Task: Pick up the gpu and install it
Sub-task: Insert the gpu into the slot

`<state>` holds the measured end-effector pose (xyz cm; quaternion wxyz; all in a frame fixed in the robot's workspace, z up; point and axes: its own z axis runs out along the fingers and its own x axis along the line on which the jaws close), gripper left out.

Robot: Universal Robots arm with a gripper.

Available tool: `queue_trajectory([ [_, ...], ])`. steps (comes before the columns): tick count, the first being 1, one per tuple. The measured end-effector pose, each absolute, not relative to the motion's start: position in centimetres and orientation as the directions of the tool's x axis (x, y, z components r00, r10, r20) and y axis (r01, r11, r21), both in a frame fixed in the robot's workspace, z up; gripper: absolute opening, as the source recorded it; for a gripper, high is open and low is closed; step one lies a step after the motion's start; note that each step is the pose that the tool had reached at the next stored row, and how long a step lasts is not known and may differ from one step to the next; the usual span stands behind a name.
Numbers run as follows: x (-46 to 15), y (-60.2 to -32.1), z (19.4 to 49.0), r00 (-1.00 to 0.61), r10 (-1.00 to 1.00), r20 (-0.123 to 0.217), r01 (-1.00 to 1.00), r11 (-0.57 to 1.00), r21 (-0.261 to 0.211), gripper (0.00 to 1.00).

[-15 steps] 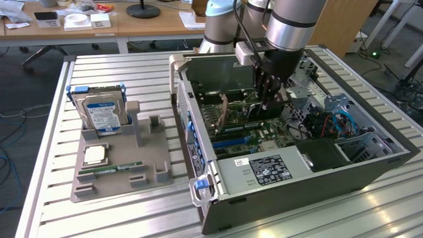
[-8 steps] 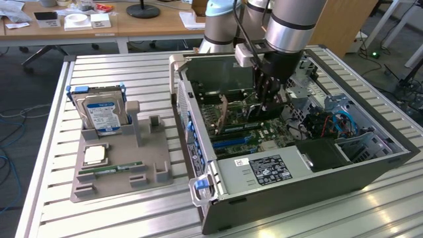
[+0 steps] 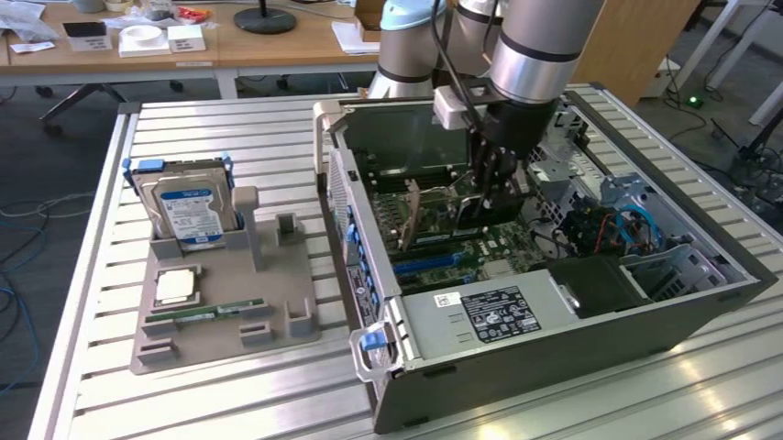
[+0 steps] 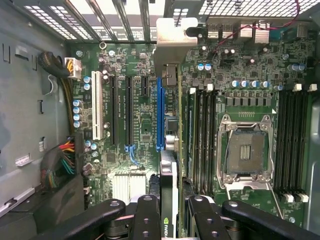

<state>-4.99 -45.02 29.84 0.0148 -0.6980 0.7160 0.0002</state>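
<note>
Inside the open computer case, the gripper pinched the gpu edge-on, low over the motherboard and just beside the blue slot. Pickup looked done. The card did not yet seem seated.

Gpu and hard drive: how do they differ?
The gpu is a thin dark card; the hard drive is a thicker silver box. The gripper holds the gpu inside the computer case; the hard drive sits in a gray holder outside. Both stand on edge.
</note>
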Motion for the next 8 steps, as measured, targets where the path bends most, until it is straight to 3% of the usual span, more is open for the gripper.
queue_trajectory([
  [8,-4.98,-45.01,29.65,-0.025,-0.999,-0.022,-0.999,0.026,-0.021,0.27],
])
